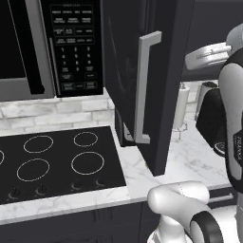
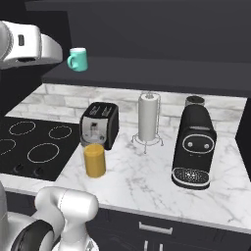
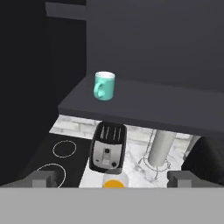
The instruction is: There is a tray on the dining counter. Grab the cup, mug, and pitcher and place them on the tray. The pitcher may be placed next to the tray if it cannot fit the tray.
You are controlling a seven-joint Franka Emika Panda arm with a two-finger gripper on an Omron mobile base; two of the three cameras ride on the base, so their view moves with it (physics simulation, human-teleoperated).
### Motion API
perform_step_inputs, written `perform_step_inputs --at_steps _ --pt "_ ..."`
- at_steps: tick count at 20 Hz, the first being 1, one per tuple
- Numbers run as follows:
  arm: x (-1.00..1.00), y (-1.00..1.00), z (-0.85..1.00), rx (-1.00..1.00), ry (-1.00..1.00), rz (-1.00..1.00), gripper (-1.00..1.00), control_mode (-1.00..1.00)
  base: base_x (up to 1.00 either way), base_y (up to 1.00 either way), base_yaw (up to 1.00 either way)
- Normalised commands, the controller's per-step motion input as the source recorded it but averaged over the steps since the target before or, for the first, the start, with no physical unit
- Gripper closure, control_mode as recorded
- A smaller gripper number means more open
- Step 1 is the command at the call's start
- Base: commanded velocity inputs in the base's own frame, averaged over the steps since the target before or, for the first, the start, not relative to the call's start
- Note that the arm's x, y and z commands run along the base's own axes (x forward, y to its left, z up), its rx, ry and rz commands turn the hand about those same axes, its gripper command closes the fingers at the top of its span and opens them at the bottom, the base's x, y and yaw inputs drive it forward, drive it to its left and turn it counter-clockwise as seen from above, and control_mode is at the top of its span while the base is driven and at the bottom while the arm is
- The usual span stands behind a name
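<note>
One mug (image 2: 77, 59), one pitcher (image 2: 94, 160), one toaster (image 2: 99, 125); gripper (image 3: 112, 178) spread wide, empty

Glossy white rounded arm (image 2: 66, 208), black joint bands, possibly lettering on one dark link.

Both base views look forward and down over the surface (image 2: 147, 171); they share the cooktop (image 1: 57, 161). Hand view faces the toaster (image 3: 108, 147) from above.
</note>
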Motion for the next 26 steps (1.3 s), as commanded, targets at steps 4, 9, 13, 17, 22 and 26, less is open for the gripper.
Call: perform_step_inputs --at_steps 4,9,13,17,22,26 --pt "0.01 0.01 -0.5 0.0 0.0 0.1 -1.0 -1.0 0.0 0.0 0.0" --pt "0.07 0.23 -0.58 0.0 0.0 0.03 -1.0 -1.0 0.0 0.0 0.0" --pt "0.23 0.3 -0.3 0.0 -0.01 0.0 -1.0 -1.0 0.0 0.0 0.0" --pt "0.4 0.15 0.0 0.01 0.0 0.0 -1.0 -1.0 0.0 0.0 0.0" --pt "0.38 0.06 0.0 0.04 0.0 0.0 -1.0 -1.0 0.0 0.0 0.0" --pt "0.36 0.0 0.0 0.05 0.01 0.0 -1.0 -1.0 0.0 0.0 0.0"
